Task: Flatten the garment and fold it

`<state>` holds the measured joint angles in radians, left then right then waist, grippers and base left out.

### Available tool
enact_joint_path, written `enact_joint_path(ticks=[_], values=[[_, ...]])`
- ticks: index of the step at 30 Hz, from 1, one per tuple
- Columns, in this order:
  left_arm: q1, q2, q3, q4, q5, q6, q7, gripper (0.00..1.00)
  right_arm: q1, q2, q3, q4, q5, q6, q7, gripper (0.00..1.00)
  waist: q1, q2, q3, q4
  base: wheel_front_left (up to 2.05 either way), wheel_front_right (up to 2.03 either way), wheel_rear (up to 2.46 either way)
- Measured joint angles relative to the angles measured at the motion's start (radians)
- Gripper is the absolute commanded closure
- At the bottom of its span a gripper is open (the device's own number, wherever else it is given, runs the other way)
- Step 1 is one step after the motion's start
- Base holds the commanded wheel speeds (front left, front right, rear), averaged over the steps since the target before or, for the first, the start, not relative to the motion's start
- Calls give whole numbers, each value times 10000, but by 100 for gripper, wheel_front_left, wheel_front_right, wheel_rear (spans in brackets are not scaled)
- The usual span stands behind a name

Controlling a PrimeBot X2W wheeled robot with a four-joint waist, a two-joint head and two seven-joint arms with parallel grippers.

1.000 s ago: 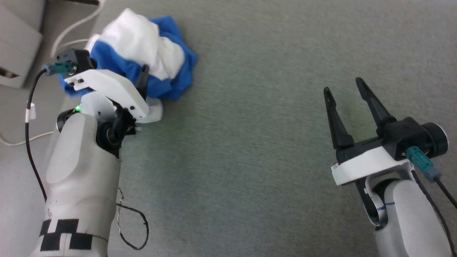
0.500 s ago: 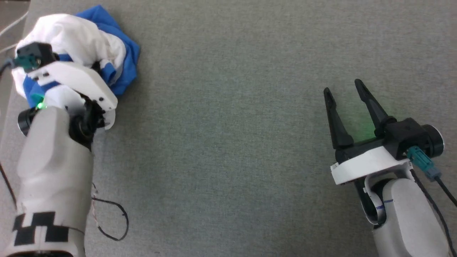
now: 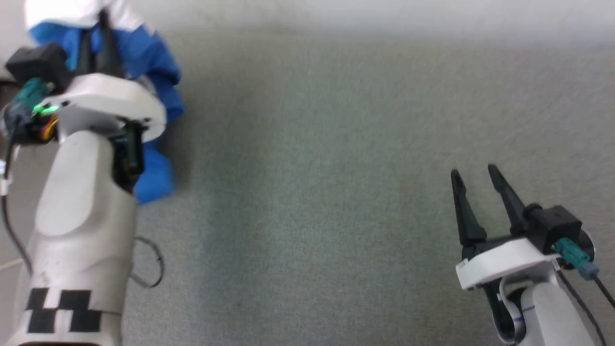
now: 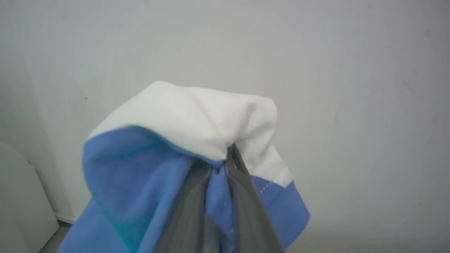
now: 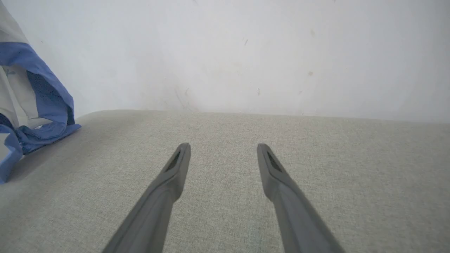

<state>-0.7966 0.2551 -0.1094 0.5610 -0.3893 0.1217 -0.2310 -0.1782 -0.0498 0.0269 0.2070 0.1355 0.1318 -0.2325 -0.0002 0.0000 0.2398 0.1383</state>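
My left claw (image 3: 96,33) is clamped on a bunched fold of the shirt (image 3: 149,62) at the far left corner of the grey woven worktop (image 3: 312,192). Seen from that wrist, the two dark fingers (image 4: 242,182) pinch together where the white cloth meets the blue, and the shirt (image 4: 182,112) drapes over their tips in front of a pale wall (image 4: 351,70). From the right wrist, the shirt (image 5: 38,91) hangs in blue and white folds, the lowest touching the worktop (image 5: 225,211) by its left edge. My right claw (image 3: 473,172) hovers well apart from it, near the right edge, its fingers (image 5: 175,168) spread wide with nothing between them.
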Motion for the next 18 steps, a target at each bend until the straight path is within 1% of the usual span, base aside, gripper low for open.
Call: enact_joint_path(ticks=[4,7,13,18], values=[[-283,-485,-405,-485,23,-174,6,100,244,2,-73,38,59,0,-10,0,-1,0,-752,-165,0,0,0],[-506,-892,-750,-690,19,-349,171,100,329,10,-111,4,63,0,-6,0,-2,0,-1155,-454,0,0,0],[-1052,-1712,-1722,-903,-86,-798,575,100,503,-2,-186,-111,63,0,42,0,-1,0,-1594,-1334,0,0,0],[-1267,-2004,-2970,-1041,-585,-1252,955,100,562,-4,-199,-238,69,0,121,0,0,0,-1666,-2174,0,0,0]])
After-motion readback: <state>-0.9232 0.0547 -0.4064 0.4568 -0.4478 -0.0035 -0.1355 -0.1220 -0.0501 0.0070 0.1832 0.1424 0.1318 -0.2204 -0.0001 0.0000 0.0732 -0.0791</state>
